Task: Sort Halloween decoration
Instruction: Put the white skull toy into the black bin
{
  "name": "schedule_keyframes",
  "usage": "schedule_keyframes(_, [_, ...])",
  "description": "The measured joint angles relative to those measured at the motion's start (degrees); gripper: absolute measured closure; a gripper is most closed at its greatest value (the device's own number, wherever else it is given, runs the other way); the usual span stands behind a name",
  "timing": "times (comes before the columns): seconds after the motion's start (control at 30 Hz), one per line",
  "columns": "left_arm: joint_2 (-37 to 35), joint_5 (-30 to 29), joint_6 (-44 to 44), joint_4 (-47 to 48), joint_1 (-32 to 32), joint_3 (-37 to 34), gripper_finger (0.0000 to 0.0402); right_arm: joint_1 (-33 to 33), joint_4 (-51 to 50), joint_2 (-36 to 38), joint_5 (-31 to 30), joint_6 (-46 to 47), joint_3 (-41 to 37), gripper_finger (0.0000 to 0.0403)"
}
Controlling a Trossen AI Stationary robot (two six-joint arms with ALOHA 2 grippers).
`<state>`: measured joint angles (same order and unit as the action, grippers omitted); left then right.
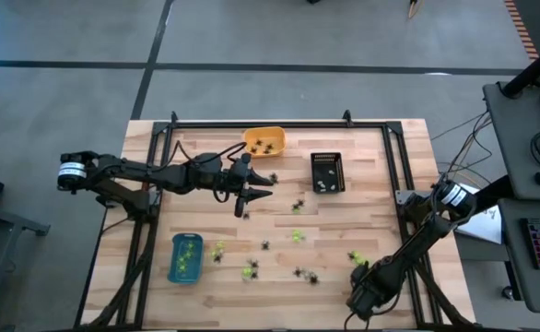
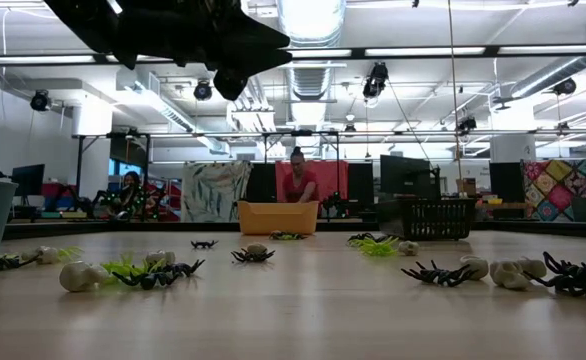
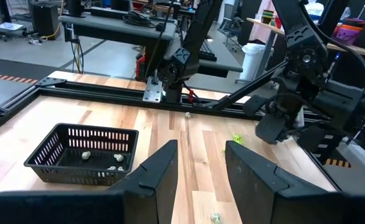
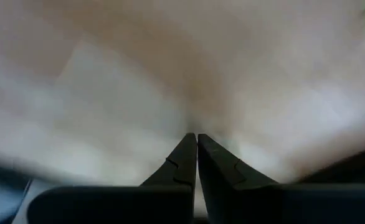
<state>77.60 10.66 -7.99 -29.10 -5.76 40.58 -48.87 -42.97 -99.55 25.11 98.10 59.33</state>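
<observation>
You are working between picks: your left gripper [image 1: 256,187] is hovering above the middle of the table [image 1: 362,231], between the orange tray [image 1: 264,141] and the black tray [image 1: 326,171], with its fingers [image 3: 161,168] spread part way and nothing showing between them. Your right gripper [image 4: 197,158] is moving low at the near right corner, its fingers pressed together on nothing. The Halloween decoration [image 1: 298,236] is lying scattered over the near half of the table, green, black and whitish pieces mixed, with some already sitting in the blue tray [image 1: 185,257], the orange tray and the black tray. Next, you are probably looking at choosing one nearby piece, bringing the right gripper straight over it, and closing on it without nudging its neighbours.
</observation>
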Motion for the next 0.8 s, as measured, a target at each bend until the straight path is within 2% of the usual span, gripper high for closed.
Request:
schedule_keyframes(0.2, [0.0, 0.0, 0.0, 0.0, 0.0, 0.0, 0.0284, 0.7, -9.9, 0.1, -9.5, -5.1, 1.7, 0.0394])
schedule_keyframes(0.4, [0.0, 0.0, 0.0, 0.0, 0.0, 0.0, 0.0284, 3.2, -20.9, 1.9, -11.5, -9.1, 4.5, 0.0394])
schedule_keyframes(0.47, [0.0, 0.0, 0.0, -0.1, 0.0, 0.0, 0.0284, 4.8, -23.7, 2.7, -14.3, -9.5, 5.4, 0.0394])
schedule_keyframes(0.63, [0.0, -0.2, 0.0, -0.9, 0.0, 0.0, 0.0284, 11.2, -27.2, 5.7, -25.7, -10.7, 7.3, 0.0394])
schedule_keyframes(0.8, [0.0, -0.2, 0.0, -1.6, 0.0, 0.0, 0.0284, 21.5, -27.6, 7.8, -28.0, -13.9, 6.9, 0.0394])
